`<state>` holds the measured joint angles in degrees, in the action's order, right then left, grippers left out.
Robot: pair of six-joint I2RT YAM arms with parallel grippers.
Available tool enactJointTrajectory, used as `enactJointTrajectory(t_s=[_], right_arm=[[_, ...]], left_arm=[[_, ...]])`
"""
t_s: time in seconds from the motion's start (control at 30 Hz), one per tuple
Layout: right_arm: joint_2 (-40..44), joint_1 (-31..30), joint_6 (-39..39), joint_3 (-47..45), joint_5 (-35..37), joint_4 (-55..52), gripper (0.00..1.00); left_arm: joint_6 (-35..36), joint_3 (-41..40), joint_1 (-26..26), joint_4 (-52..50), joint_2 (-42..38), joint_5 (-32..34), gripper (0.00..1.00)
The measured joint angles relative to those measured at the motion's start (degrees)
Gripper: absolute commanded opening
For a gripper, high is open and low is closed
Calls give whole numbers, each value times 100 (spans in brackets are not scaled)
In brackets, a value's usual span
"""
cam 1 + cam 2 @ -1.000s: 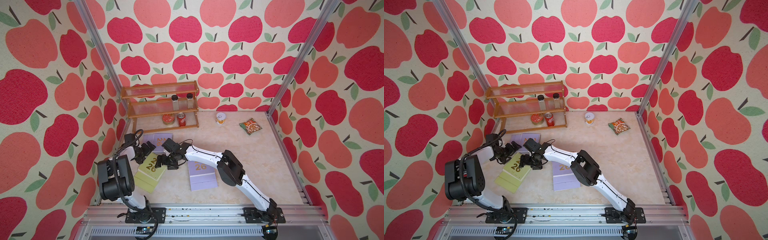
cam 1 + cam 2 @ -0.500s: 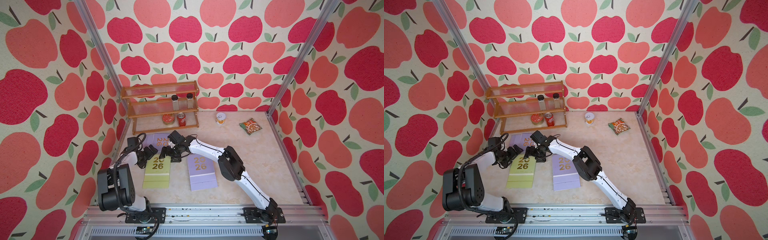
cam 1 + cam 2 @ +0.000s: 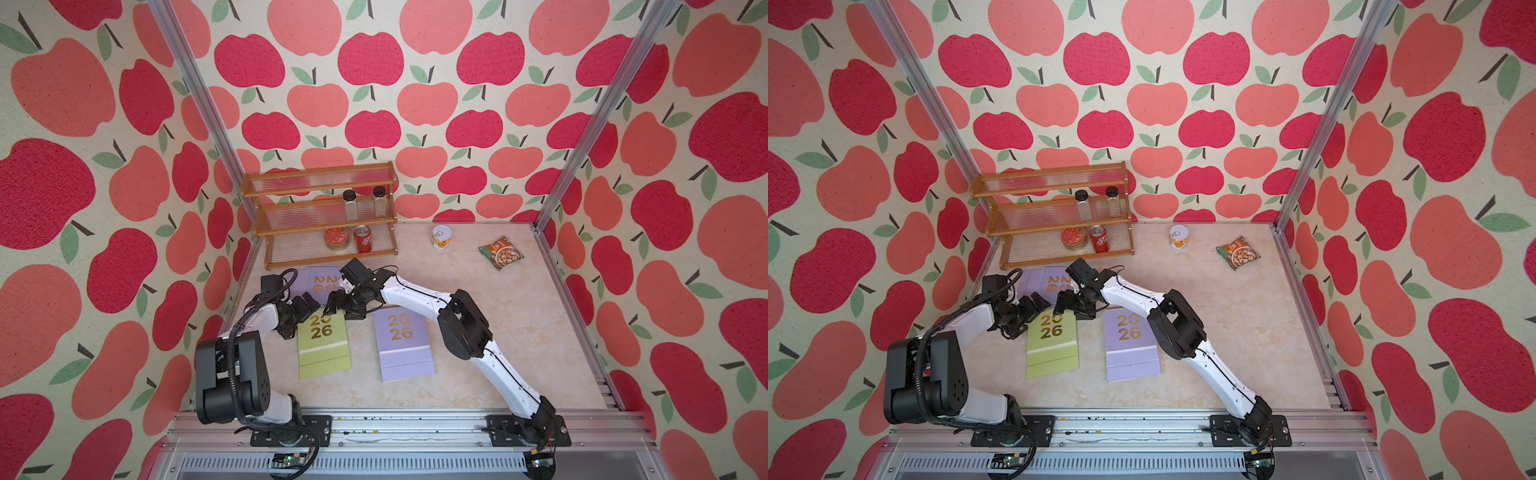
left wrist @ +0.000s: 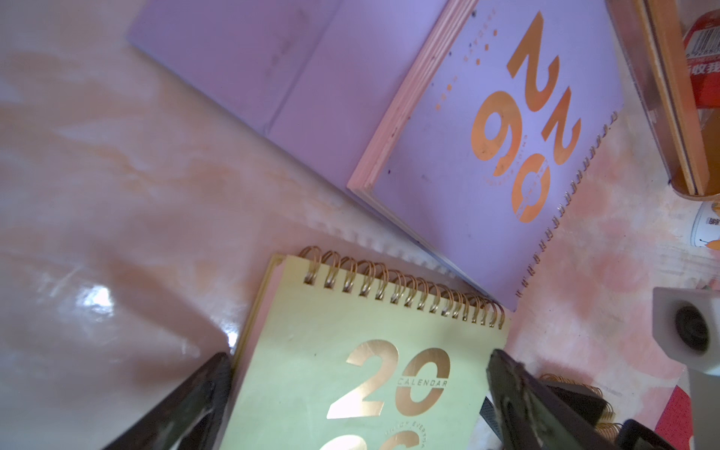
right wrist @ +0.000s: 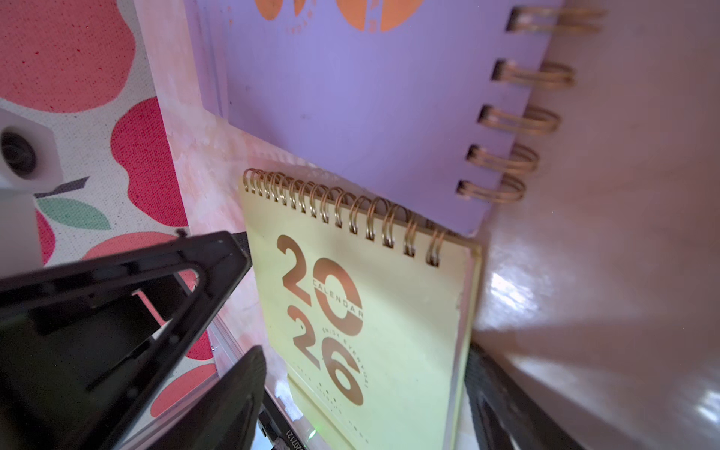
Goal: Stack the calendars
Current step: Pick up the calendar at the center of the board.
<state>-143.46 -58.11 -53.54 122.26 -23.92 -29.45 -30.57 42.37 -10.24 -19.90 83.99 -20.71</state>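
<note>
A yellow-green calendar [image 3: 322, 340] lies flat on the table at front left, its gold spiral toward the back. My left gripper [image 3: 301, 316] is open at its left top corner. In the left wrist view the calendar [image 4: 350, 370] shows between the spread fingers [image 4: 210, 382]. My right gripper [image 3: 343, 309] is open at the right top corner, and its fingers [image 5: 249, 374] stand on either side of the calendar [image 5: 370, 311]. One lilac calendar [image 3: 402, 345] lies to the right. Another lilac calendar [image 3: 320, 282] lies behind, partly under the right arm.
A wooden spice rack [image 3: 320, 216] with two jars, a tin and a red can stands at the back left. A white can [image 3: 440, 237] and a green snack packet [image 3: 500, 252] lie at the back right. The left wall [image 3: 232, 291] is close to my left arm.
The yellow-green calendar has turned from tilted to square with the table edge. Both grippers have shifted to its spiral end. The right jaws have narrowed a little.
</note>
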Motion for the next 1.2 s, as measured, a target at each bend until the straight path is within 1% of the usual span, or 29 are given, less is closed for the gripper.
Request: enactJointTrajectory(t_s=[0.17,0.27,0.37,0.43,0.53,0.63,0.77,0.87,0.93,1.07,1.2], right_arm=[[219,0,68,-529,-57,457,64],[254,-4,57,-774,-238,828,55],[267,-39,37,-984,-431,1224,47],[289,-74,37,-1091,-538,1421,40],[348,-98,66,-1152,-667,1615,23],[483,-74,-35,-1174,-767,1805,0],[667,-11,17,-1320,-782,1792,0],[850,-11,280,-1434,-761,1714,0],[1137,11,516,-1639,-726,1648,0],[2063,190,857,-2354,-846,1574,0],[3185,796,988,-3289,-1309,1805,0]], left_arm=[[2,-7,0,35,2,-4,100],[0,-22,-4,74,7,-24,100],[0,-59,-7,175,7,-136,100],[-2,-92,-17,240,9,-216,100],[-2,-111,-39,280,9,-273,100],[-42,-118,-68,352,-4,-431,100],[-42,-120,-74,417,-140,-575,100],[-42,-153,-83,402,-376,-570,100],[-35,-157,-81,391,-649,-573,100],[28,-149,-46,413,-1257,-575,100],[160,-114,168,542,-1665,-581,100]])
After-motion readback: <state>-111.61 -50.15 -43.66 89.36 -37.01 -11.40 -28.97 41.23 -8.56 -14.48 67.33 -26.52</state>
